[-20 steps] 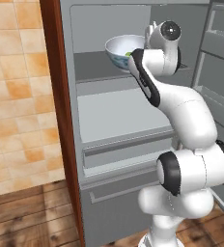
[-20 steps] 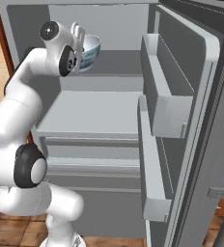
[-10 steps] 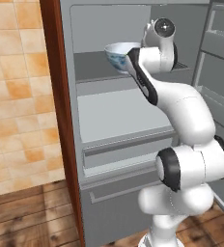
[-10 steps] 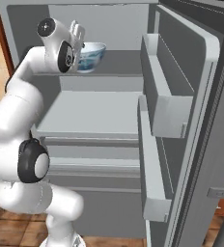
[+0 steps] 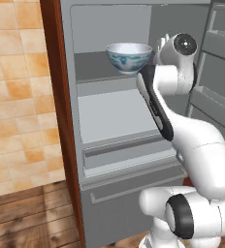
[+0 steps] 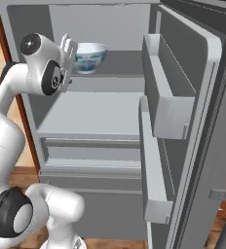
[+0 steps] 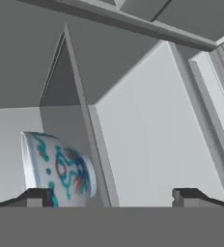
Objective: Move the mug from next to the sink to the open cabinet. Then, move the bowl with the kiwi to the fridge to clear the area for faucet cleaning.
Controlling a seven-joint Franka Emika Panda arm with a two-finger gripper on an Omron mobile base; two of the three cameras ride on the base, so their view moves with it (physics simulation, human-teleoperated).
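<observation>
One wide white bowl with blue-green pattern (image 5: 129,56) sits on the tall grey fridge's (image 5: 109,121) upper shelf in your left base view. Your right base view shows it just beside the arm's wrist. Your hand view shows the end effector (image 7: 112,197) spread, bowl off beside one fingertip.

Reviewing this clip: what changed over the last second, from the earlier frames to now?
The bowl came down from mid-air onto the fridge's upper shelf and now stands there upright. The tool has let go and drawn back toward the bowl's right side, its fingertips spread wide apart. The fridge door stayed open, and the base did not move.
</observation>
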